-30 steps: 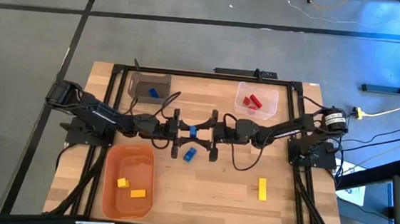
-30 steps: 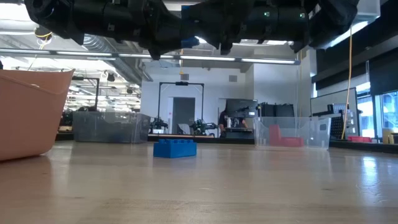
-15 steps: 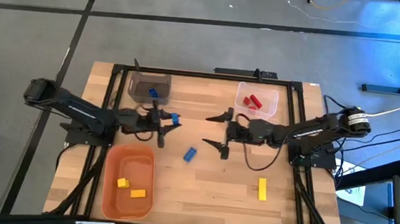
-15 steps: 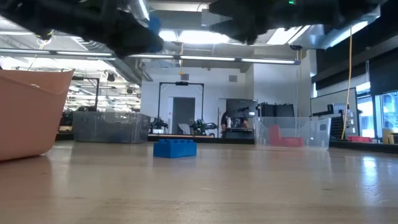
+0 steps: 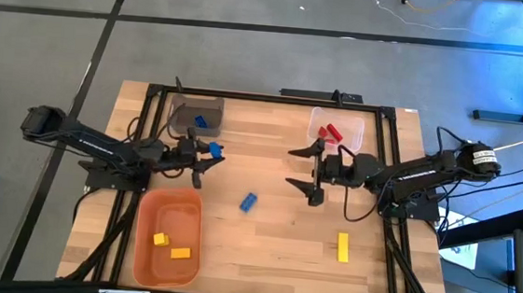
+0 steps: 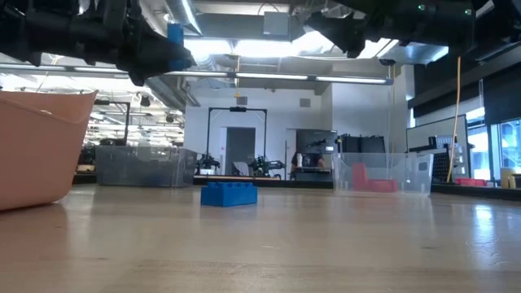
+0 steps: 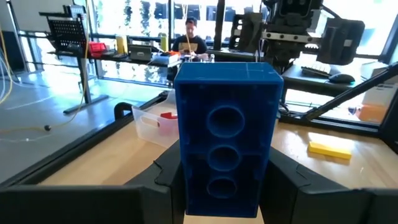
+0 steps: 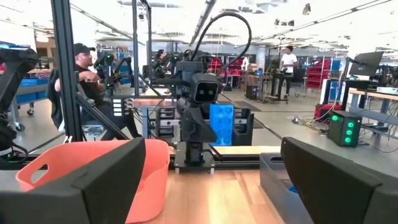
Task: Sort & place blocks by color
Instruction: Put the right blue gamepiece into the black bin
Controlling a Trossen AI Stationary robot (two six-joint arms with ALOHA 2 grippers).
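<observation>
Left gripper (image 5: 207,152), clamped on a blue block (image 7: 225,143) and raised off the table (image 5: 272,250), just in front of the grey bin (image 5: 196,114); block pinched across its narrow sides, hollow underside turned toward the wrist camera, presumably so the long axis stays free to drop cleanly. Grey bin already containing one blue block (image 5: 201,120), hence the likely destination for the carried piece. Right gripper (image 5: 308,174), fingers spread wide and empty, likewise lifted clear of the surface near the clear bin (image 5: 356,135), pointing toward the table's middle; by appearance waiting, or poised for another pick. Second loose blue block (image 5: 249,202) flat on the wood between the two arms, well apart from both; same brick in the low view (image 6: 229,194), studs up, nothing touching it. Red blocks (image 5: 330,132) gathered in the clear bin, two yellow blocks (image 5: 170,245) in the orange bin (image 5: 146,250), one elongated yellow block (image 5: 342,247) alone near the right front of the table. Sorting judged well advanced: one block in transit, two on the table not yet binned.
</observation>
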